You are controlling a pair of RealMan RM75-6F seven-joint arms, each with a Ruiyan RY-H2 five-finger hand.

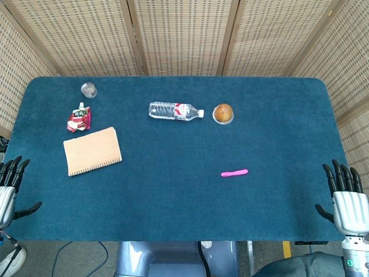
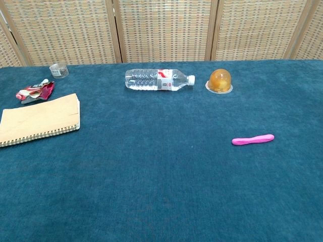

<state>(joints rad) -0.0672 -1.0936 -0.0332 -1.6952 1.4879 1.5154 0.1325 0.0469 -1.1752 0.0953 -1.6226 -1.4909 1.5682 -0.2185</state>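
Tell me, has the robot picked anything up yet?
Not yet. The left hand and right hand sit open at the table's near corners, holding nothing. The pink stick lies nearest the right hand and the notebook nearest the left, both untouched. The water bottle lies on its side further back. Everything is left to do.

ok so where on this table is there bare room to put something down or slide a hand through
The widest bare stretch is the near centre, between the notebook and the pink stick. The far right past the jelly cup is also bare. The far left corner is crowded: small glass jar, red wrapper and notebook sit close together. The lying water bottle blocks the far middle.
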